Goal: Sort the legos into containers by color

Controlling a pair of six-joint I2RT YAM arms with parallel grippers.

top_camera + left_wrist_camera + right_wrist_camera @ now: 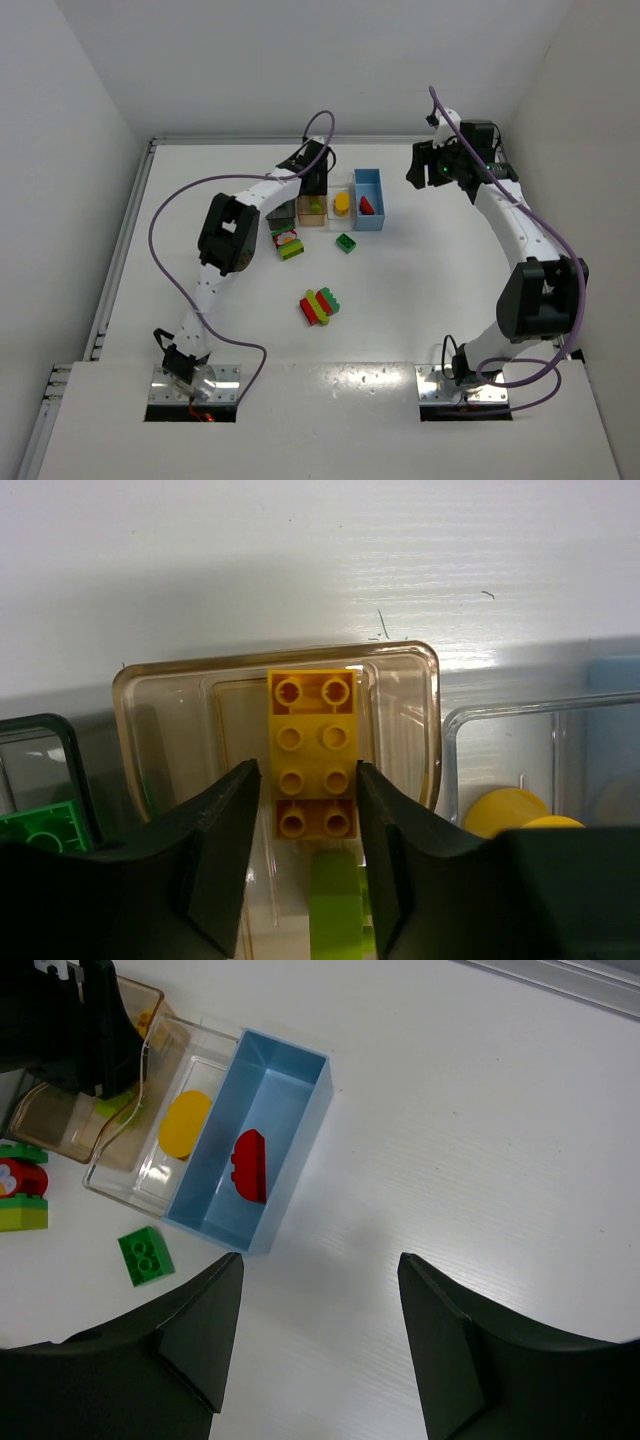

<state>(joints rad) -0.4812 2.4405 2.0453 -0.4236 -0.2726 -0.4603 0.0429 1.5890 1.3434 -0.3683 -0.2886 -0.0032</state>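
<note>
My left gripper [308, 810] hangs over the tan bin [400, 655], its fingers shut against the sides of a yellow lego [310, 750] with two rows of studs. A lime green piece [335, 900] sits between the fingers, closer to the camera. Left to right in the row stand the dark grey bin [282, 212], the tan bin [313, 212], the clear bin [342, 205] with a yellow piece, and the blue bin [369, 198] with a red lego [250, 1165]. My right gripper [320, 1340] hovers open over bare table, right of the blue bin.
Loose on the table are a dark green lego [345, 243], a small red, yellow and lime stack [289, 243], and a red, yellow and green cluster [321, 305]. A green lego [45, 825] lies in the dark grey bin. The table's back wall runs just behind the bins.
</note>
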